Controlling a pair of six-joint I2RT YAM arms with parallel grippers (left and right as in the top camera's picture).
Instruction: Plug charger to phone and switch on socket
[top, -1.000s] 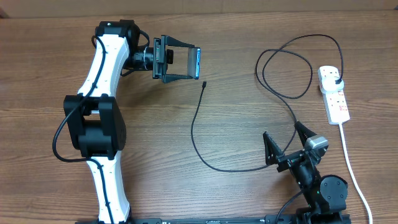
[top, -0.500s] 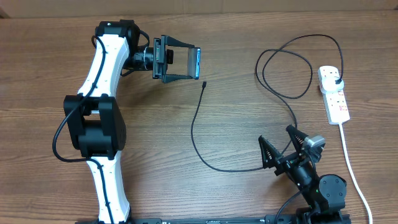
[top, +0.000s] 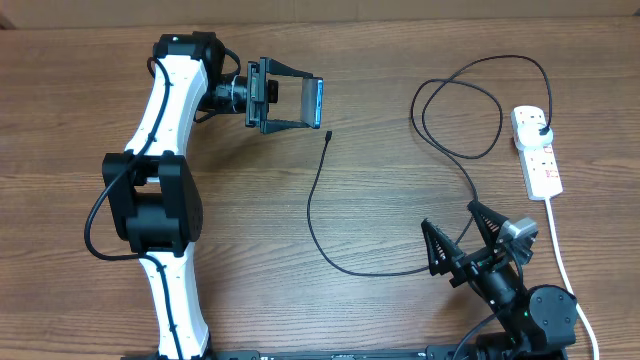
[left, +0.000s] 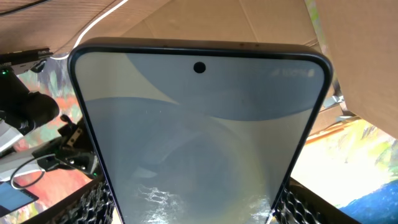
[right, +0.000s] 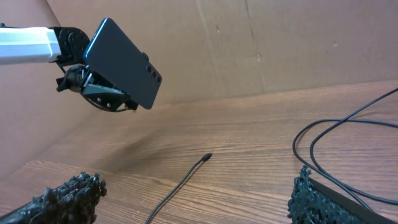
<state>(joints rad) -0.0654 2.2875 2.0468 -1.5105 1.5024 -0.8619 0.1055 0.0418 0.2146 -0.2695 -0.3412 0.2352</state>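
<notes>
My left gripper (top: 316, 101) is shut on the phone (top: 317, 100) and holds it above the table at the back left, edge-on to the overhead camera. In the left wrist view the phone's pale screen (left: 199, 130) fills the frame between my two fingers (left: 92, 208). The charger's black cable (top: 312, 215) lies on the wood, its connector tip (top: 327, 135) just below the phone and its plug (top: 541, 127) in the socket (top: 537, 160). My right gripper (top: 450, 222) stands open near the front edge, right of the cable's bend. The tip (right: 206, 157) lies ahead of it, untouched.
The cable makes a wide loop (top: 470, 95) at the back right. A white cord (top: 562, 255) runs from the socket down the right side past my right arm. A cardboard wall (right: 280, 43) stands behind the table.
My right arm has shifted a little toward the front right corner, its gripper still wide open. The left arm and phone have not moved.
</notes>
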